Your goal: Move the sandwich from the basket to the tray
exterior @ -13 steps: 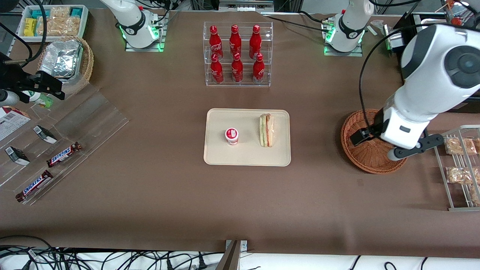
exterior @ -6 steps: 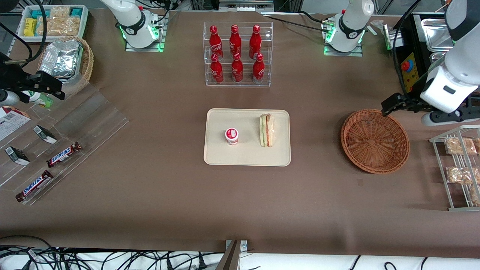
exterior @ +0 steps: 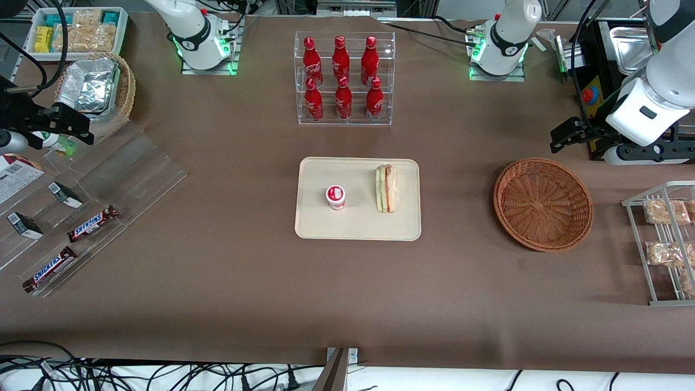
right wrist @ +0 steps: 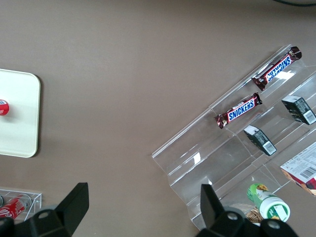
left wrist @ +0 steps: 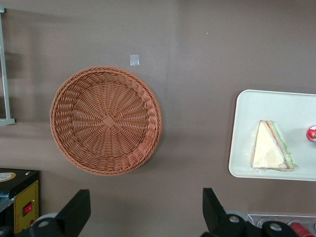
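Brown paper covers the table [exterior: 228, 282]. Six red bottles [exterior: 340, 76] are held in a clear rack farther from the front camera than the tray [exterior: 358, 228]. On the tray the sandwich [exterior: 386, 188] is laid beside a small red-lidded cup [exterior: 335, 196]. Nothing is held in the basket [exterior: 543, 203], set well apart toward the working arm's end. The gripper [exterior: 564, 137] is raised near the basket's farther rim, its fingers [left wrist: 74, 213] spread wide around nothing. Snack packets [exterior: 665, 213] on a wire rack are cut off at the edge.
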Controlling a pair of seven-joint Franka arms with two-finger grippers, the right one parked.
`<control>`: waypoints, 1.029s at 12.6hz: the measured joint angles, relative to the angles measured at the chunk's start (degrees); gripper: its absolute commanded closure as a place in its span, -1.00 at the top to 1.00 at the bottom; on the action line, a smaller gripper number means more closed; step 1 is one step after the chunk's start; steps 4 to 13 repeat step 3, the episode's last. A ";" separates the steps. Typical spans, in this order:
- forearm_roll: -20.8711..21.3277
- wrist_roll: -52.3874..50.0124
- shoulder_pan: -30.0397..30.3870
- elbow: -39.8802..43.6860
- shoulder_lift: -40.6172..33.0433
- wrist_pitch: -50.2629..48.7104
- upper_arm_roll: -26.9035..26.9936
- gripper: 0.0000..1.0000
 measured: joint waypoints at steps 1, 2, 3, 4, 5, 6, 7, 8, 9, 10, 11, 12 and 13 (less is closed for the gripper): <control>-0.11 0.10 0.00 0.00 -0.20 -0.03 0.14 1.00; -0.14 0.18 -0.01 0.06 -0.53 -0.28 0.15 1.00; -0.15 0.59 -0.06 0.38 -0.83 -1.19 0.15 1.00; -0.15 0.59 -0.06 0.38 -0.83 -1.19 0.15 1.00; -0.15 0.59 -0.06 0.38 -0.83 -1.19 0.15 1.00; -0.15 0.59 -0.06 0.38 -0.83 -1.19 0.15 1.00; -0.15 0.59 -0.06 0.38 -0.83 -1.19 0.15 1.00; -0.15 0.59 -0.06 0.38 -0.83 -1.19 0.15 1.00; -0.15 0.59 -0.06 0.38 -0.83 -1.19 0.15 1.00; -0.15 0.59 -0.06 0.38 -0.83 -1.19 0.15 1.00; -0.15 0.59 -0.06 0.38 -0.83 -1.19 0.15 1.00; -0.15 0.59 -0.06 0.38 -0.83 -1.19 0.15 1.00; -0.15 0.59 -0.06 0.38 -0.83 -1.19 0.15 1.00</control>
